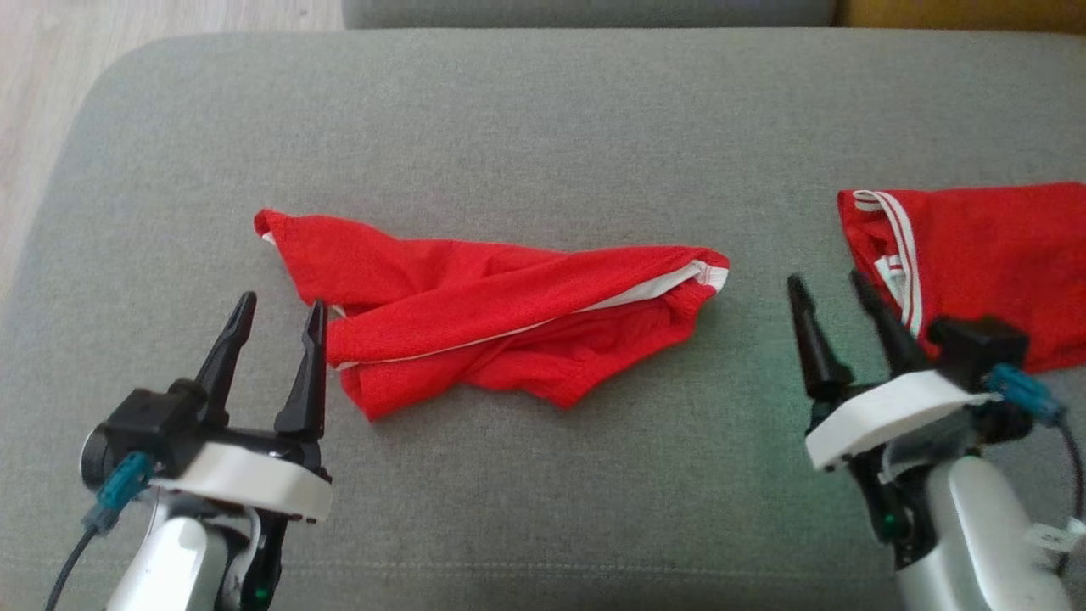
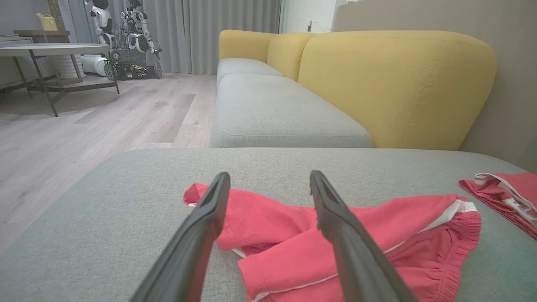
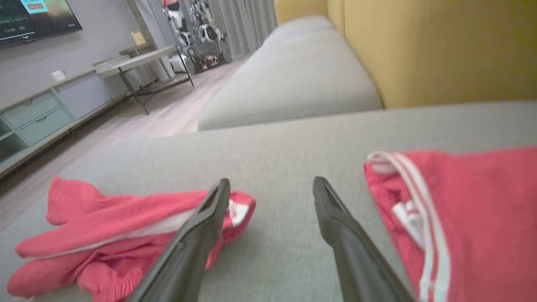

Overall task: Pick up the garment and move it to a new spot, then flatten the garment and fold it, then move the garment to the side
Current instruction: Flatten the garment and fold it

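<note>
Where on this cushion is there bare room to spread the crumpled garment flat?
Free: the wide band of grey cushion behind the crumpled garment, and the near strip between left gripper and right gripper. Crowded: the right end, where a second red garment lies.

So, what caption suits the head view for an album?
Left gripper and right gripper, both open, flank a crumpled red garment on a grey cushion.

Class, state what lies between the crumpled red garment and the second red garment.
Only bare grey cushion between crumpled garment and second garment, in the right wrist view; the open right gripper points into that gap.
</note>
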